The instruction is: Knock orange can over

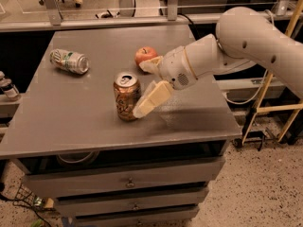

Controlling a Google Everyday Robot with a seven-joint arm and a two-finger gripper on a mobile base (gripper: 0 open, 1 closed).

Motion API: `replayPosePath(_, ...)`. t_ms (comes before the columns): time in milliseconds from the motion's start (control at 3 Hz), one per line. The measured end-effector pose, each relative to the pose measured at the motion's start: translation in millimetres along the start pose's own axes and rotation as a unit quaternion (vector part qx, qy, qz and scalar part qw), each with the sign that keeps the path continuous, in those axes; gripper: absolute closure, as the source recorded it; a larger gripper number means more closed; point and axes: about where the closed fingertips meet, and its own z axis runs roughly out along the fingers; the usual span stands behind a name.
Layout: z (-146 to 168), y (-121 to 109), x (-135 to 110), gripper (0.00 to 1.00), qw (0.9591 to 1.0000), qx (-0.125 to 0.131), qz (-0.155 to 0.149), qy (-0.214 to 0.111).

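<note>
The orange can (pixel 126 96) stands upright near the middle of the grey table (pixel 85 126), its silver pull-tab top facing up. My gripper (pixel 142 89) comes in from the right on the white arm (pixel 246 41) and is open. Its near finger (pixel 152 99) reaches in front of the can's right side. Its far finger (pixel 149 65) sits by the red apple (pixel 146 55) behind the can.
A green-and-white can (pixel 69 61) lies on its side at the back left of the table. A bottle stands just off the left edge. Drawers sit below the front edge. A yellow frame (pixel 274 89) stands to the right.
</note>
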Motion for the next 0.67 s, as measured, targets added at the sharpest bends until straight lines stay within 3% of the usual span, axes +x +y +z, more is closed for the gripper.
replayPosePath(333, 9, 7, -13, 0.0, 0.9998, -0.009, -0.01, -0.015)
replayPosePath(667, 21, 17, -26, 0.26, 0.9992, -0.023, -0.02, -0.025)
